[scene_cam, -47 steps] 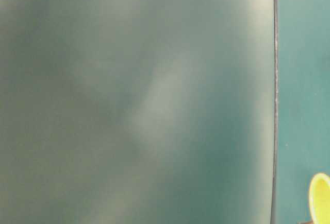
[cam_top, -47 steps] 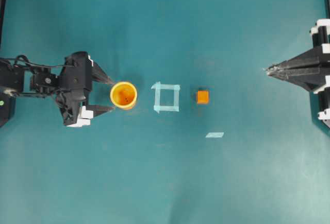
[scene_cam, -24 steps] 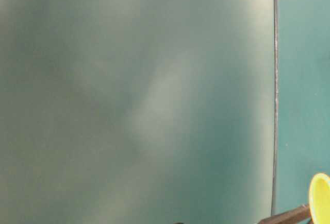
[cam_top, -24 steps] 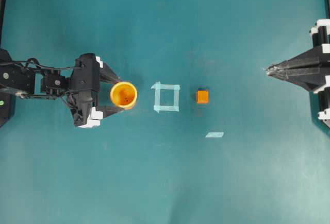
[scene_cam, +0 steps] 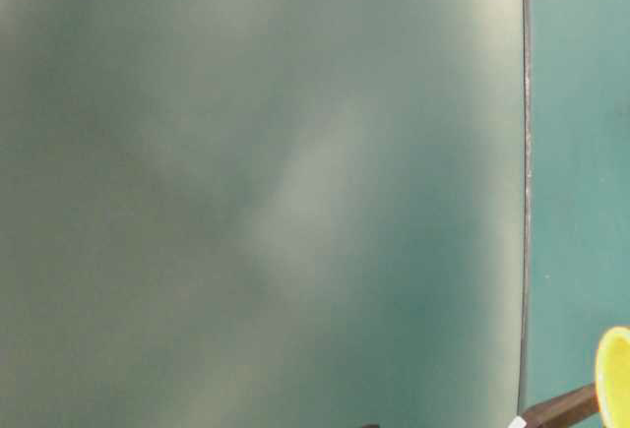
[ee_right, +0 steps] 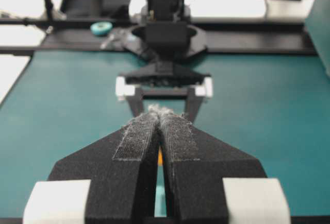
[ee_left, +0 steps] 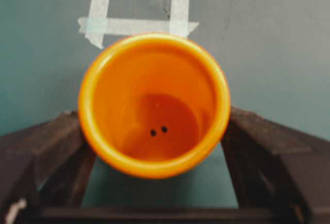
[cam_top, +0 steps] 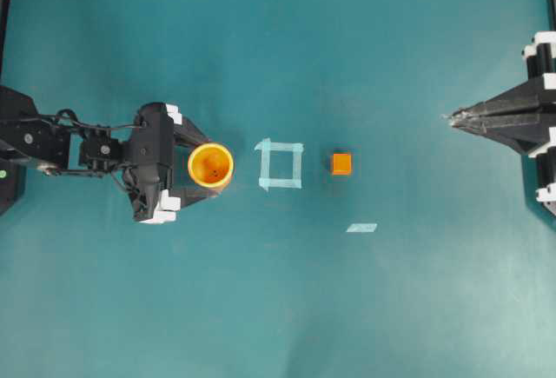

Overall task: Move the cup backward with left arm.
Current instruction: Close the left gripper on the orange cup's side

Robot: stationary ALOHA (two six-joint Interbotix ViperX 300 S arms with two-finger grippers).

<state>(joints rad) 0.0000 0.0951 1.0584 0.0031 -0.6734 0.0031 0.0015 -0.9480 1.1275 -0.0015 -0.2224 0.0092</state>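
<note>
Left gripper (cam_top: 198,168) sat wide open around the cup (cam_top: 210,166); squeezing off-center could've tipped it or knocked it sideways.

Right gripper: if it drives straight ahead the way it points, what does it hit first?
Likely the orange cube. The right gripper, shut, points left across the table, though the cube sits slightly off its line, so it might pass it; height is unclear.

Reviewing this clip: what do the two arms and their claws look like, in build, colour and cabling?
Both arms are black. The left arm is jointed, with loose black cables looped along it; its claw has two black fingers on white-trimmed mounts. The right claw tapers to a point, with white blocks at its base; in the right wrist view its fingers carry grey, frayed, fabric-like pads.
</note>
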